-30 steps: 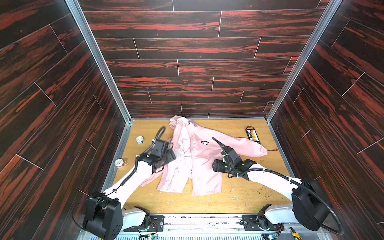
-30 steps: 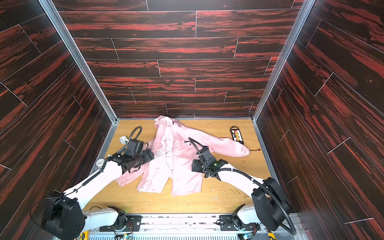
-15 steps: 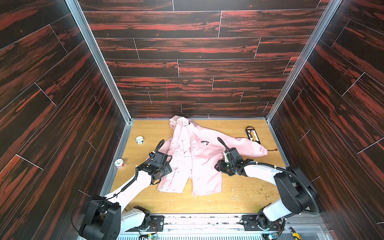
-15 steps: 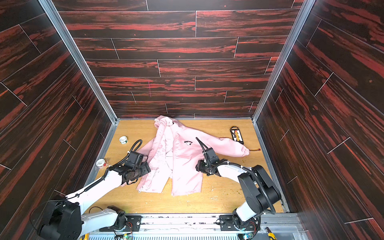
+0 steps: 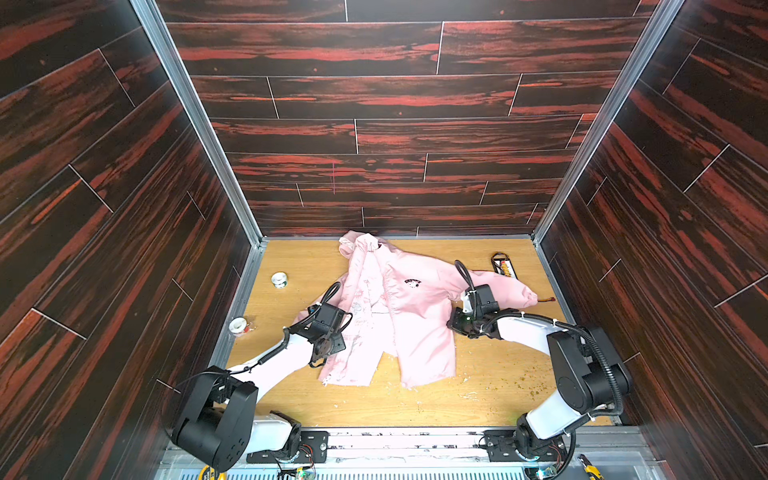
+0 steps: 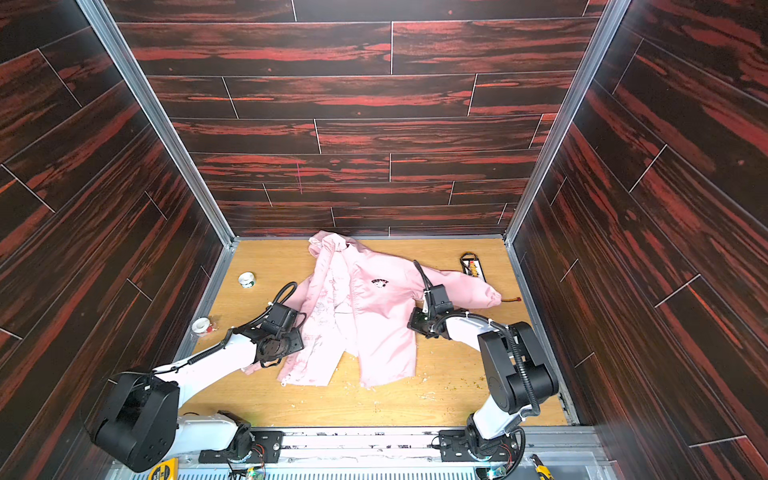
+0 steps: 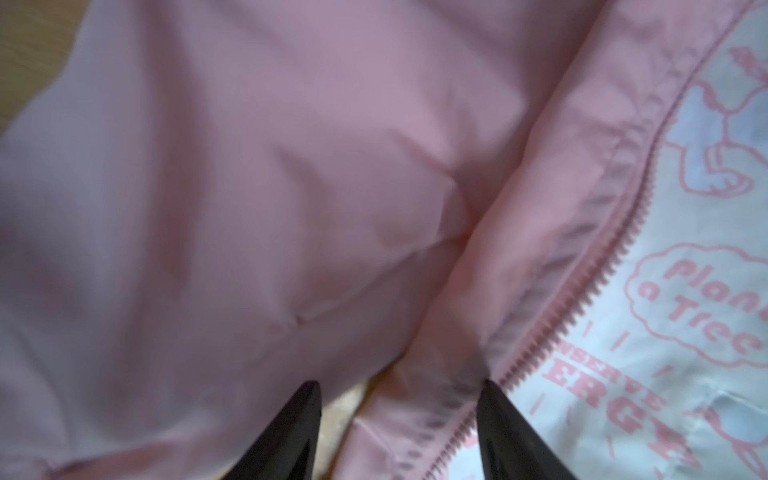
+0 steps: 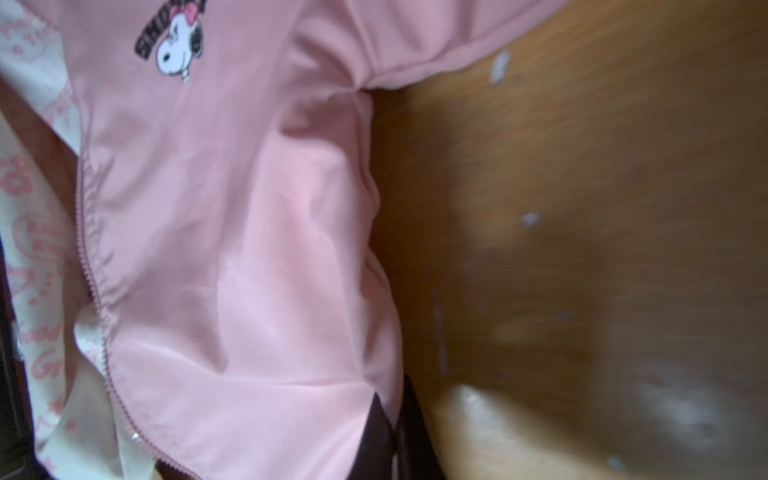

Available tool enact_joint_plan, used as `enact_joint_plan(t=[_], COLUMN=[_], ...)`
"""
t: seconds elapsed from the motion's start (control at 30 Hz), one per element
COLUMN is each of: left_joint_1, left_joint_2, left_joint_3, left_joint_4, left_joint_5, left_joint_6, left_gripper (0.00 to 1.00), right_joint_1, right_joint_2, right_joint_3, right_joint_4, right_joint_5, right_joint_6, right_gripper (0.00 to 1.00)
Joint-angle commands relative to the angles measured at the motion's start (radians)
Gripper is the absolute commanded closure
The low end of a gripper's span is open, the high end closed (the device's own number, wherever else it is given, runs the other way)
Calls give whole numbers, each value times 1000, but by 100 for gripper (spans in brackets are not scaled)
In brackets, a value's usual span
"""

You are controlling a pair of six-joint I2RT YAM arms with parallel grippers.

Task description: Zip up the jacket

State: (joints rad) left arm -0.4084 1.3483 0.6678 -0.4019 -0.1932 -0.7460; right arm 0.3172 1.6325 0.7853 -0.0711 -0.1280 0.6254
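In both top views the jacket (image 5: 415, 328) lies front-up and unzipped in the middle of the wooden table (image 5: 490, 386). Its hood points toward the back wall, 1 sleeve stretches to the right, and the panel on the left of the view is folded back so that the pale printed lining (image 5: 365, 303) shows. The left gripper (image 5: 340, 338) sits low over that folded panel's outer side. The right gripper (image 5: 453, 325) meets the jacket's right side edge just below the sleeve. From up here neither one's jaws can be made out. 2 small white rolls (image 5: 279, 279) (image 5: 238, 325) lie apart from the jacket near the left wall, and a dark flat object (image 5: 503, 266) lies near the back right corner. In the left wrist view the left gripper's 2 black fingertips (image 7: 305, 411) stand spread, with a folded strip of pink fabric running between them beside the zipper teeth (image 7: 598, 286). In the right wrist view the right gripper's fingers (image 8: 374, 436) are pressed together on the jacket's side edge. A thin fold of pink cloth is caught between them, and the chest logo (image 8: 174, 45) sits farther up the same panel.
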Motion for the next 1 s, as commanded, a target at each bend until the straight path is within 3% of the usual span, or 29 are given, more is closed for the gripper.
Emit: enact_joint_plan(t=[0.0, 0.13, 0.3, 0.37, 0.53, 0.67, 0.87, 0.97], left_joint_1=[-22, -52, -58, -58, -52, -20, 112, 150], left_joint_2=[13, 24, -57, -111, -204, -226, -262, -265], left_joint_3=[41, 53, 67, 73, 59, 18, -71, -103], left_joint_4=[-1, 44, 35, 6, -50, -45, 50, 86], left_joint_5=[-10, 62, 81, 45, -68, -58, 71, 116], left_joint_6=[-3, -16, -39, -38, -62, -84, -134, -151], left_gripper=[43, 45, 43, 38, 33, 31, 31, 32], right_joint_1=[-55, -102, -106, -104, -44, 141, 483, 587], right_joint_2=[-19, -23, -111, -169, -313, -356, -244, -114], right_joint_3=[13, 29, 38, 43, 63, 92, 142, 203], right_joint_4=[-53, -79, -114, -138, -206, -230, -105, -56], right_joint_5=[1, -17, -3, 13, 43, 58, 14, -26], right_joint_6=[-49, -79, -98, -101, -97, -47, 88, 143], right_gripper=[100, 98, 55, 49, 47, 49, 53, 57])
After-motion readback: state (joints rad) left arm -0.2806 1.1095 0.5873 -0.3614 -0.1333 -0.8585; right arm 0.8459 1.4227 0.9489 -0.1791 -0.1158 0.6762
